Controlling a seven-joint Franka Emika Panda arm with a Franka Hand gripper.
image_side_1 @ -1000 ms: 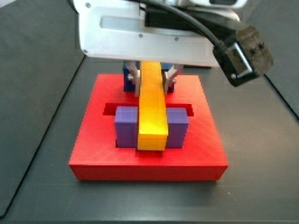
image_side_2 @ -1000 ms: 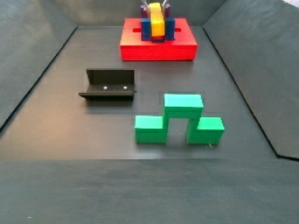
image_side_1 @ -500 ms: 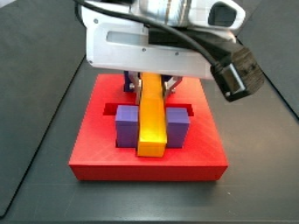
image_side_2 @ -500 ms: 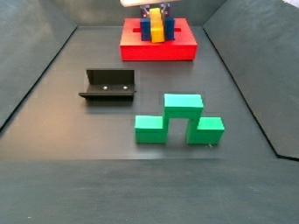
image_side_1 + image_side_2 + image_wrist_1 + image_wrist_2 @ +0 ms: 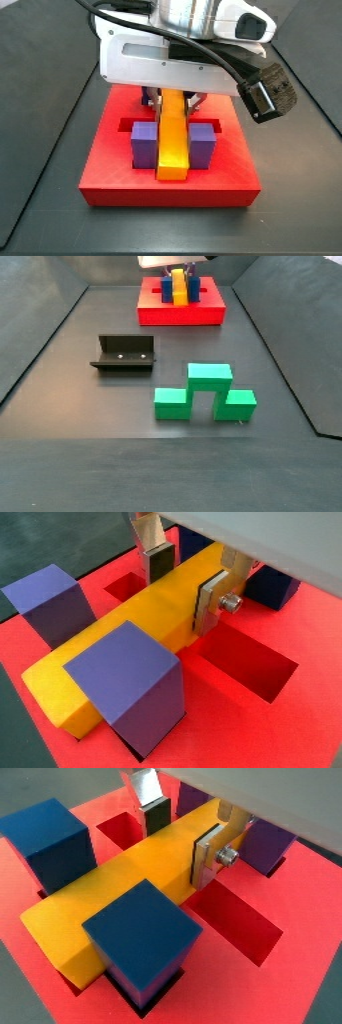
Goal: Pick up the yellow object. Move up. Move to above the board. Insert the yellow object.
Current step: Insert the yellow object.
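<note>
Gripper [image 5: 185, 574] is sitting right over the board [image 5: 120, 185], fingers [image 5: 213, 600] clamping the middle of the yellow bar [image 5: 127, 632]. Bar is lying low between the purple posts [image 5: 142, 146], running down the middle channel, though whether it's touching the slot floor is hard to tell. Fixture [image 5: 123, 355] and green block [image 5: 203, 392] are sitting well apart from the board on the floor.

Bright, even light; soft shadows; side views coarse; gripper [image 5: 183, 574] slightly blurred.
</note>
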